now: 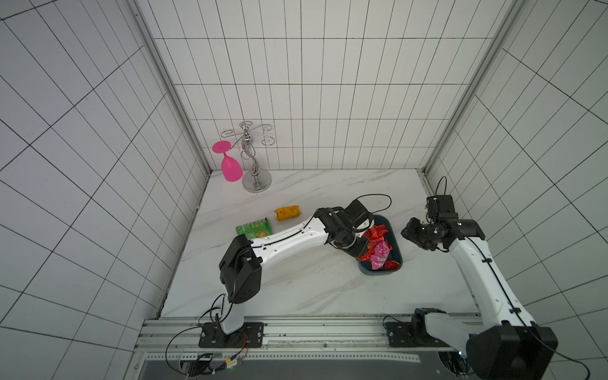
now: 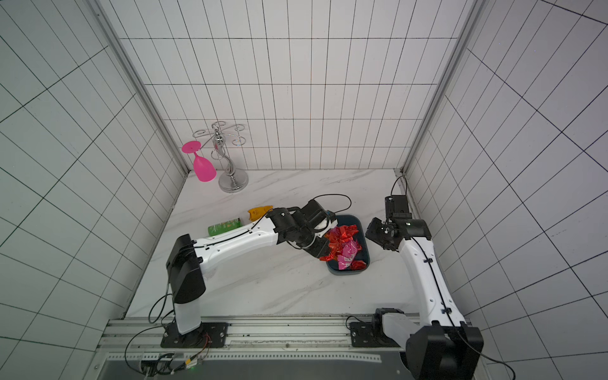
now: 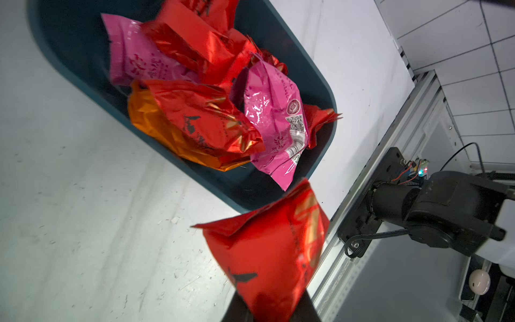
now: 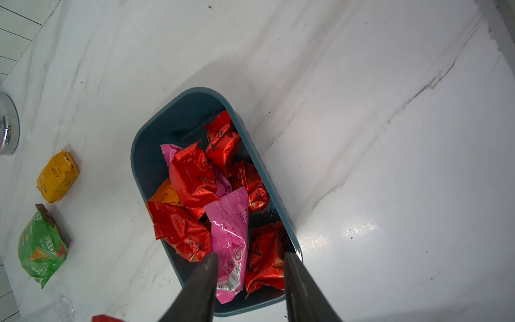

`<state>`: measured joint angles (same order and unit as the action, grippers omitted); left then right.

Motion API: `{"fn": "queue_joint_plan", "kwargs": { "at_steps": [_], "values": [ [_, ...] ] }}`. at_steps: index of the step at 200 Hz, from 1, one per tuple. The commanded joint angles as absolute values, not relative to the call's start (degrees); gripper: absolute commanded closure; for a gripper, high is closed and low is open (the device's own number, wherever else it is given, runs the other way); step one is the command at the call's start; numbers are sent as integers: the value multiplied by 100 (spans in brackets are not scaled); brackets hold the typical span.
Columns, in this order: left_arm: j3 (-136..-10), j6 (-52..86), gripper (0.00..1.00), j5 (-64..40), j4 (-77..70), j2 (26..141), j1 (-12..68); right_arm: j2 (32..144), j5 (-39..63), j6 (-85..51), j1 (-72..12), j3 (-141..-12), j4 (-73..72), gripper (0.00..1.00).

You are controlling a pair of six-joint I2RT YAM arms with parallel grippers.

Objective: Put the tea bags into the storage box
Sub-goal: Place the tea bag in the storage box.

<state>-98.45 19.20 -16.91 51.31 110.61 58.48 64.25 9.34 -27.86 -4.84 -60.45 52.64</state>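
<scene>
Over marble, left tool pinches red tea bag; right tool agape.

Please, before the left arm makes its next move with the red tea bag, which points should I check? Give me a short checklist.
1. Grip: the left gripper is shut on the red tea bag: ok.
2. Held bag fully over the storage box: cannot tell; it hangs at the rim.
3. Room in the box: ok; bare floor shows at one end.
4. The right gripper is open, empty, apart from the left one: ok.
5. All tea bags in: not ok; an orange-yellow packet lies on the table near the green snack bag.
</scene>
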Motion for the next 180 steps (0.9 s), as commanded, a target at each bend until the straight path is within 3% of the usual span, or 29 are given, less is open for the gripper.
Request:
{"fn": "queue_joint_plan", "kwargs": {
  "at_steps": [1, 58, 95, 119, 152, 180],
  "values": [
    [-10045, 1696, 83, -1896, 4838, 11408, 6014, 6270, 1054, -2787, -402, -5862, 5379, 57],
    [-10395, 1919, 83, -1876, 4360, 12177, 6091, 6044, 1132, -2777, -373, -5872, 5488, 58],
    [-10757, 2062, 81, -1290, 4811, 12709, 6089, 5942, 1099, -2708, -357, -5871, 5594, 58],
    [-10769, 2090, 74, -1016, 4995, 12754, 6088, 5902, 1099, -2711, -360, -5914, 5599, 58],
    [-10687, 2152, 56, -884, 4965, 12313, 6067, 5939, 1192, -2742, -359, -6034, 5595, 58],
    [-10663, 2303, 50, -912, 4843, 11734, 5940, 6107, 1361, -2759, -400, -6232, 5581, 58]
  ]
}}
